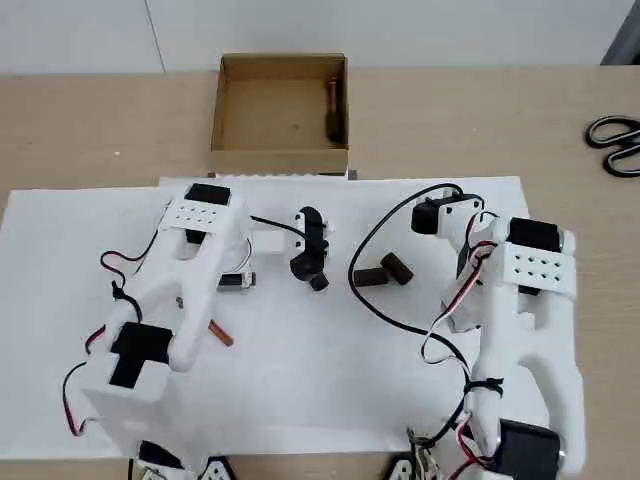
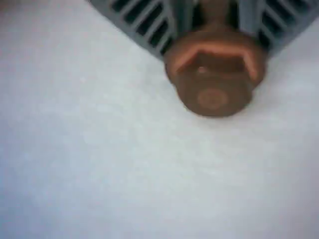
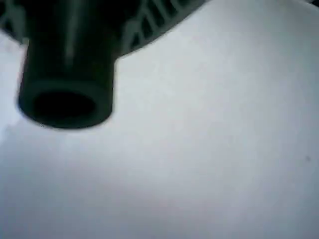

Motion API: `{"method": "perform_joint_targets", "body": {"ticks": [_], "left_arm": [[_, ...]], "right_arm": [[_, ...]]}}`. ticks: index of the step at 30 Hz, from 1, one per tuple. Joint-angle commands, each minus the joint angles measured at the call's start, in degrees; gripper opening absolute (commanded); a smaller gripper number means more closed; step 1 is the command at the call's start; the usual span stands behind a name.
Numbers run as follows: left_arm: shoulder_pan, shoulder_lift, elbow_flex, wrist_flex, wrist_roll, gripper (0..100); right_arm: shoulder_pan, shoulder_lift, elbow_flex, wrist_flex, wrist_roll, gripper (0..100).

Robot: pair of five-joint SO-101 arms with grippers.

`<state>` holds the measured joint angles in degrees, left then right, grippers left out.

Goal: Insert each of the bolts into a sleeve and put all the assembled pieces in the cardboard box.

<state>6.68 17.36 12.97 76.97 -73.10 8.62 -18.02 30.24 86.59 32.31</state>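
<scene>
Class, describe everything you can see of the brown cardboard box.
The brown cardboard box is shallow, rectangular and open-topped. It sits upright on the wooden table, just beyond the white paper sheet. Inside, against its right wall, lies one copper-coloured bolt in a dark sleeve.

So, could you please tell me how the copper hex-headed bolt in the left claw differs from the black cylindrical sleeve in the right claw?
The copper hex-headed bolt is orange-brown, while the black cylindrical sleeve is dark. The bolt's near end is a solid hexagonal head; the sleeve's is a round open bore. The bolt sits in the left claw, the sleeve in the right claw. Both are gripped over white paper.
</scene>
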Motion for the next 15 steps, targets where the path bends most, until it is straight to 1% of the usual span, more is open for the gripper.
{"method": "perform_joint_targets", "body": {"ticks": [1,4,7,9,13,15], "left_arm": [[-0.4,2.0,-2.6,-0.3,-1.4,1],[-0.4,0.7,-5.2,3.9,-1.4,1],[-0.3,-1.5,-8.5,9.1,-0.5,1],[-0.2,-3.7,-9.7,10.9,2.0,1],[0.1,-10.3,-10.1,11.0,7.6,1],[0.9,-13.8,-10.1,11.0,11.5,1]], "right_arm": [[0.3,-2.3,-0.2,0.0,0.2,0.8],[0.2,-3.2,-0.3,0.1,0.2,0.8],[0.0,-7.5,-0.4,2.1,0.2,0.8],[-0.7,-11.3,-0.4,2.8,0.2,0.5],[-3.6,-18.5,-0.3,6.9,0.2,0.4],[-5.0,-21.4,-0.2,8.7,0.2,0.4]]}}
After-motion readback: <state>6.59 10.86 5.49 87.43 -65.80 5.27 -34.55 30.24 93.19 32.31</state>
